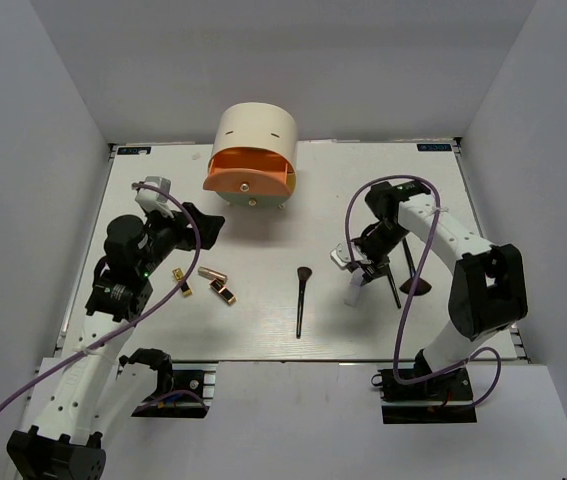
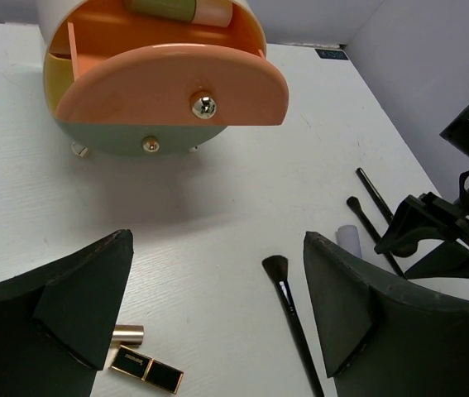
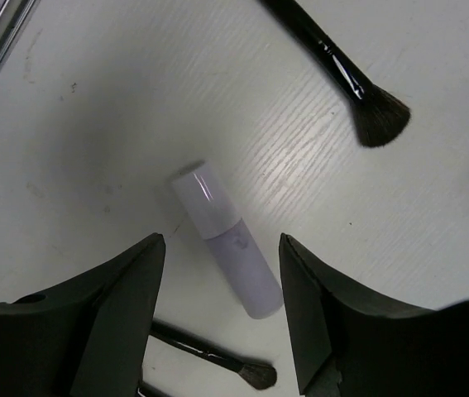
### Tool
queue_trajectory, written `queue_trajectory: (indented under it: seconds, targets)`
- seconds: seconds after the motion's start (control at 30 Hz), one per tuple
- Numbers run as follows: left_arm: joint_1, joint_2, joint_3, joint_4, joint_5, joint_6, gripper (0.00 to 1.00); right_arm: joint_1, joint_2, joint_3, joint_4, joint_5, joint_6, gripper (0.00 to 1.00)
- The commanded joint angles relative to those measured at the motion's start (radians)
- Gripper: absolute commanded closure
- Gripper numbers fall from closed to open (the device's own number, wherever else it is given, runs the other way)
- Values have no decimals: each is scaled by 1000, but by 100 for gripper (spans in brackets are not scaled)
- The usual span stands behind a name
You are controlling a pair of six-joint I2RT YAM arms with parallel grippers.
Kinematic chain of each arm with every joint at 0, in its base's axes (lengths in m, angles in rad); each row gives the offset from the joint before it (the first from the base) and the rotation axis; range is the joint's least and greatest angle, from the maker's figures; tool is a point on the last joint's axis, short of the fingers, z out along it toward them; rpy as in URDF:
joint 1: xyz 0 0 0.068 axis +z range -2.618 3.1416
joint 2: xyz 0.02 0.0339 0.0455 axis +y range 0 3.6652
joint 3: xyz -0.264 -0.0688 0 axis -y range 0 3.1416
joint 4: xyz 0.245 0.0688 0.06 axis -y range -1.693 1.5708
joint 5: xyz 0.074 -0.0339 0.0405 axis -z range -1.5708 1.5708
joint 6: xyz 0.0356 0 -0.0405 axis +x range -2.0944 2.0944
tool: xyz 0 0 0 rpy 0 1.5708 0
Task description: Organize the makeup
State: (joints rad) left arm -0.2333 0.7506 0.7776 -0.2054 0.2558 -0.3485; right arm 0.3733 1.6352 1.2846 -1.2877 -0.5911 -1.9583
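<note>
The white tube (image 3: 227, 240) lies flat on the table, its lower end between the open jaws of my right gripper (image 3: 222, 308), which hovers just above it without touching; it also shows in the top view (image 1: 357, 291). A black-handled brush (image 1: 301, 300) lies at mid-table. Thin brushes (image 1: 394, 288) and a fan brush (image 1: 414, 284) lie by my right gripper (image 1: 355, 264). Gold-black lipsticks (image 1: 180, 283) (image 1: 223, 293) and a rose-gold one (image 1: 213, 273) lie near my left gripper (image 1: 199, 228), which is open and empty (image 2: 217, 310). A green-capped bottle (image 2: 164, 8) lies in the open orange drawer.
The cream half-round box (image 1: 254, 135) stands at the back centre, its orange drawer (image 2: 176, 87) pulled out toward me. The right arm's purple cable (image 1: 408, 290) loops over the brushes. Grey walls close in the table (image 1: 283, 340) on three sides.
</note>
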Motion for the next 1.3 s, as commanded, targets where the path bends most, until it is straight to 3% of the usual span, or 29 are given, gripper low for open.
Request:
queue_trajectory:
  seconds: [0.0, 0.37, 0.87, 1.13, 1.27]
  targets:
    - [-3, -19, -17, 18, 22, -3, 6, 15, 6, -18, -27, 53, -103, 37]
    - [-3, -54, -34, -15, 2, -1, 6, 26, 106, -11, 117, 126, -39, 36]
    - [6, -43, -43, -11, 0, -1, 6, 36, 91, -186, 276, 214, -45, 36]
    - [6, -43, -34, -19, -3, 0, 5, 42, 107, -243, 396, 235, 1, 50]
    - [6, -50, -34, -22, -4, 0, 5, 42, 132, -241, 390, 237, 10, 72]
